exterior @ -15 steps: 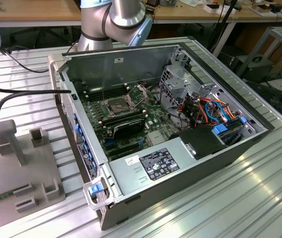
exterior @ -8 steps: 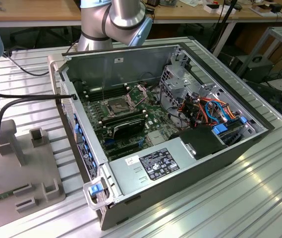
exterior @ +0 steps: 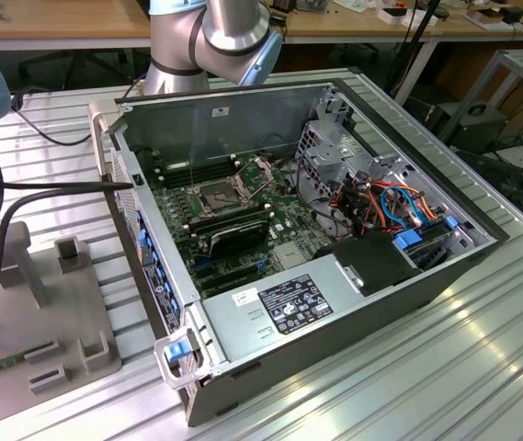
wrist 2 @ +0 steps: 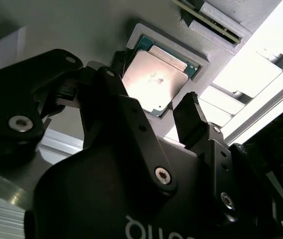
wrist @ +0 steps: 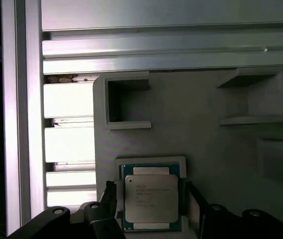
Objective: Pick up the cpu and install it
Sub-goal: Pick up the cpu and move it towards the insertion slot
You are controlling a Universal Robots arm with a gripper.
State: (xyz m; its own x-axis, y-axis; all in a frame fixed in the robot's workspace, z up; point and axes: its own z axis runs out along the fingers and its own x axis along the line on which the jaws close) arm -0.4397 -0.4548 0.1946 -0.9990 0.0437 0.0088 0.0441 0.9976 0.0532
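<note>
Exterior view: one open computer case (exterior: 335,230) stands on the ribbed counter (exterior: 426,377). One dark socket (exterior: 217,196) sits on the board inside it. One grey tray (exterior: 59,312) lies flat on the counter just beside the case, on the exterior view's left of it.

Both wrist views look closely at the tray surface. One cpu (wrist: 151,201) (wrist 2: 153,82) lies silver face up in a shallow square recess (wrist: 151,162) of the tray. The first wrist view adds two box-shaped pockets (wrist: 126,102) standing on the tray, well apart from each other, and the counter slats at the tray's edge. The second wrist view adds the dark body of the gripper up close.

Gripper (wrist: 150,189) (wrist 2: 152,82): one, with two fingers (wrist 2: 193,119). One finger stands on each side of the cpu, outside the recess rim. The jaws are spread wider than the chip and nothing is held. No contact with the cpu is visible. Whether the fingertips touch the tray, I cannot tell.
</note>
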